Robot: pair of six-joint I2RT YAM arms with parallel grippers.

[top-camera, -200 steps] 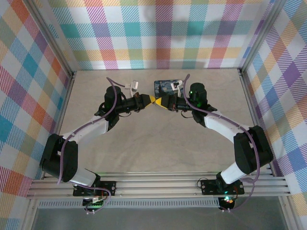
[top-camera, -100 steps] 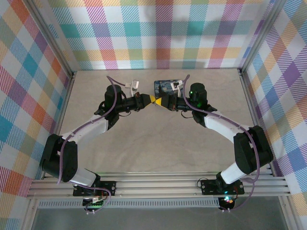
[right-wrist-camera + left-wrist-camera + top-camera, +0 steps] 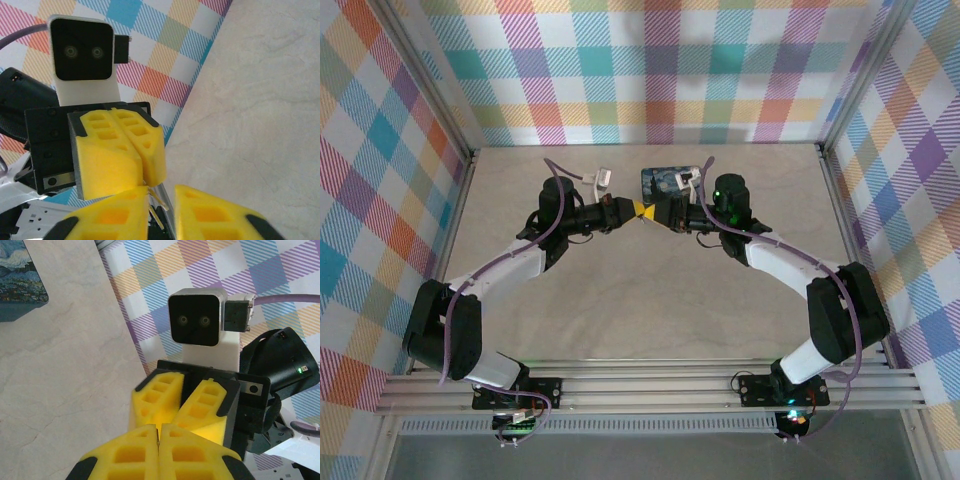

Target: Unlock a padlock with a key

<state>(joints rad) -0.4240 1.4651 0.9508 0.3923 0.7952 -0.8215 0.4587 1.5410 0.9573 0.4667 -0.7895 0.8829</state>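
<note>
Meeting the right gripper (image 3: 161,196) tip to tip near the tin (image 3: 660,181), the left gripper (image 3: 158,432) has its fingers pressed together. The right gripper's fingers stand slightly apart.

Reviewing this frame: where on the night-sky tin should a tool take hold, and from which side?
The tin lies flat on the table with its printed lid up. The best hold is probably a pinch across its two long side walls, the narrower span, with the tool coming straight down from above.
</note>
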